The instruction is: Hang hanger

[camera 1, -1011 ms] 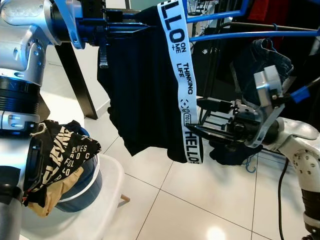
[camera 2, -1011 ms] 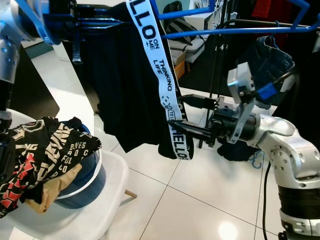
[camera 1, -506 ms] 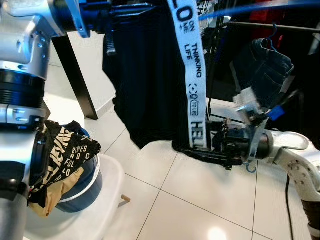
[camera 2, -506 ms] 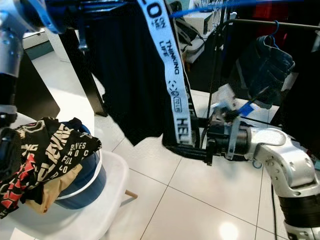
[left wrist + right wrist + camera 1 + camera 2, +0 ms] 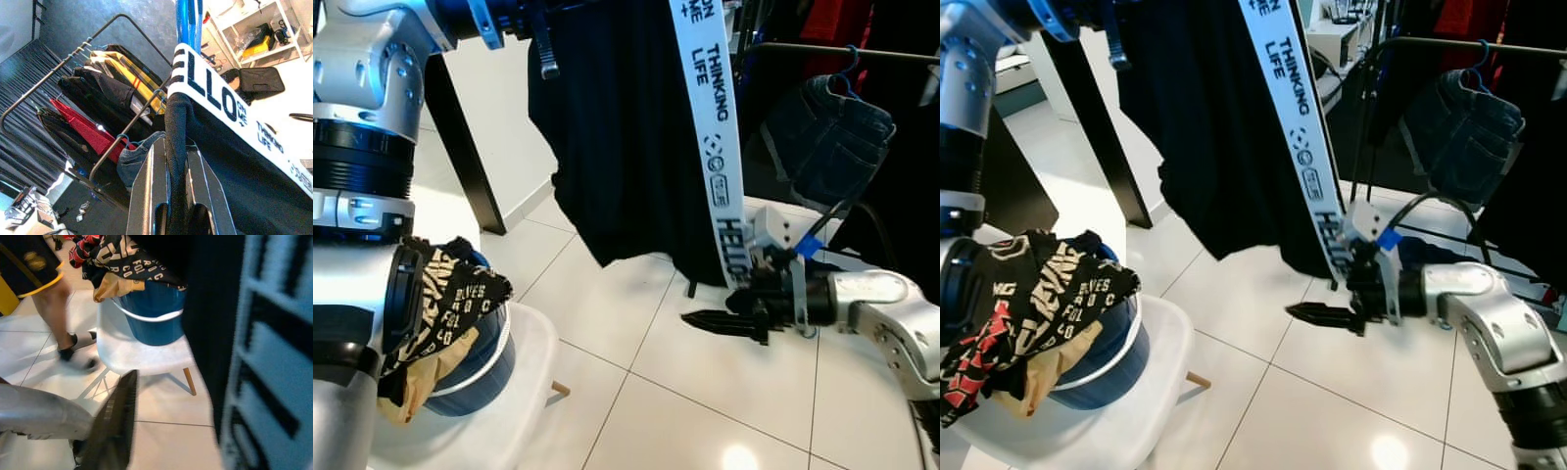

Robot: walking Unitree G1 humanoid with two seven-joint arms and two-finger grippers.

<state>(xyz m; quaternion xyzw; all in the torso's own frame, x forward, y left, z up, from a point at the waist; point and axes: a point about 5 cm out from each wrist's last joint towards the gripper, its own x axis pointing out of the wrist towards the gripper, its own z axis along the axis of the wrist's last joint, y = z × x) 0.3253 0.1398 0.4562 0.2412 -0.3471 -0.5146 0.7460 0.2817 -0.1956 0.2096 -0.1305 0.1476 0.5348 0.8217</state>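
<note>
Black garment (image 5: 626,137) hangs w/ bare tile (image 5: 607,304) under its hem.

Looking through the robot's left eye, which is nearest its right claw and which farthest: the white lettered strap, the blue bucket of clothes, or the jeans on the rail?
From the right claw:
1. White lettered strap, hanging just above the claw, its lower end beside the wrist.
2. Jeans, up behind the arm on the rail.
3. Blue bucket, far across on the white chair at the robot's left.
</note>
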